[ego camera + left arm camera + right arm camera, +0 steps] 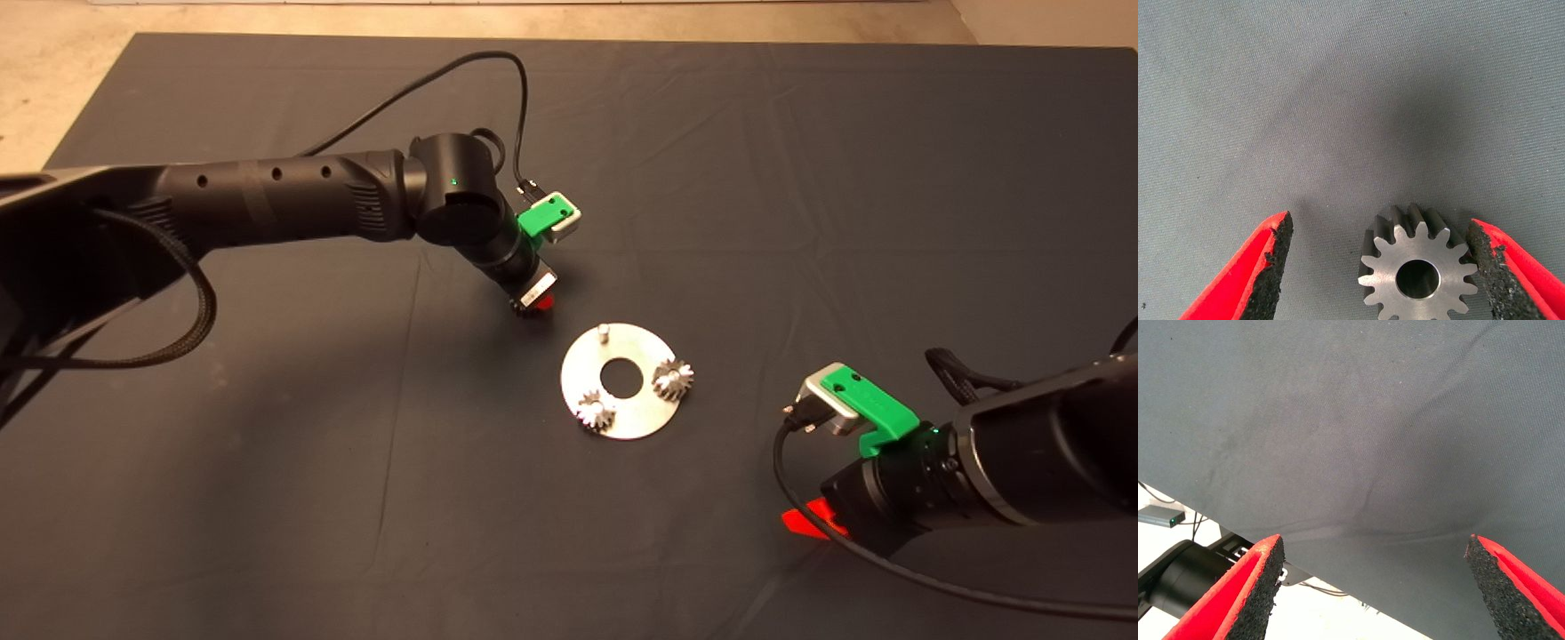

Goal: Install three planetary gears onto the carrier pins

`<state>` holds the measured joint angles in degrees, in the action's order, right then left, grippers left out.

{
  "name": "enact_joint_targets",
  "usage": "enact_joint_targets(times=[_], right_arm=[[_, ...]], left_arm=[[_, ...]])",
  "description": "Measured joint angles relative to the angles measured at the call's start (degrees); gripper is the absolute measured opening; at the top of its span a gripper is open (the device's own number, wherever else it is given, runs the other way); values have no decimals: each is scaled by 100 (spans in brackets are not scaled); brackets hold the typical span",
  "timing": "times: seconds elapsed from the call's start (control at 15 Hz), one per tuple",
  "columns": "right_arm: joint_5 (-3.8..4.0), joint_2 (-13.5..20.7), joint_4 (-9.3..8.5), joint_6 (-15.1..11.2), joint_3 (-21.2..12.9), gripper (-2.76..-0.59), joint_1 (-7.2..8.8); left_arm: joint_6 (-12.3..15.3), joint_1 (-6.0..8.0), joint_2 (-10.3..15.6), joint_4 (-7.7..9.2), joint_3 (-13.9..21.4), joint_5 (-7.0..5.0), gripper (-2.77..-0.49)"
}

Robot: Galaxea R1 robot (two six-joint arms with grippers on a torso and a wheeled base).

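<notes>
Left wrist view: left gripper (1375, 267) spread wide, a third gear (1418, 272) on the mat (1338, 100) between the fingers, touching one pad (1488, 267), clear of the other. Head view: this gripper hovers just beside the disc (627, 422). Two gears (673, 380) (596, 412) sit on pins; one pin (603, 332) is bare. Right gripper (1375, 587), fingers apart, holds nothing, near the mat's edge.

A dark charcoal-grey mat (356, 444) covers the table, with pale beige floor (53, 80) showing past it at ten o'clock. Near the middle lies a shiny silver disc (582, 378) carrying two silvery toothed gears (673, 380). Both arms are matte black. Each has a bright green gripper mount and red fingers (1248, 280) faced with rough black pads (1258, 600).
</notes>
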<state>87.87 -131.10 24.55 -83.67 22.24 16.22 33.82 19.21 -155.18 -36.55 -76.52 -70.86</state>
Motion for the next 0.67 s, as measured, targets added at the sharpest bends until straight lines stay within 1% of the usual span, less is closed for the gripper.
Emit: enact_joint_targets(times=[0.2,0.33,0.47,0.67], right_arm=[[-2,-2,-17,-1,0,-134,24],[0,-2,-27,-1,0,-134,34],[0,-1,-57,1,0,-134,40],[2,-2,-68,-1,0,-134,127]], left_arm=[[-2,0,13,6,0,6,-146],[-1,0,13,11,1,23,-159],[0,0,22,12,17,28,-160],[0,0,44,17,28,37,-160]])
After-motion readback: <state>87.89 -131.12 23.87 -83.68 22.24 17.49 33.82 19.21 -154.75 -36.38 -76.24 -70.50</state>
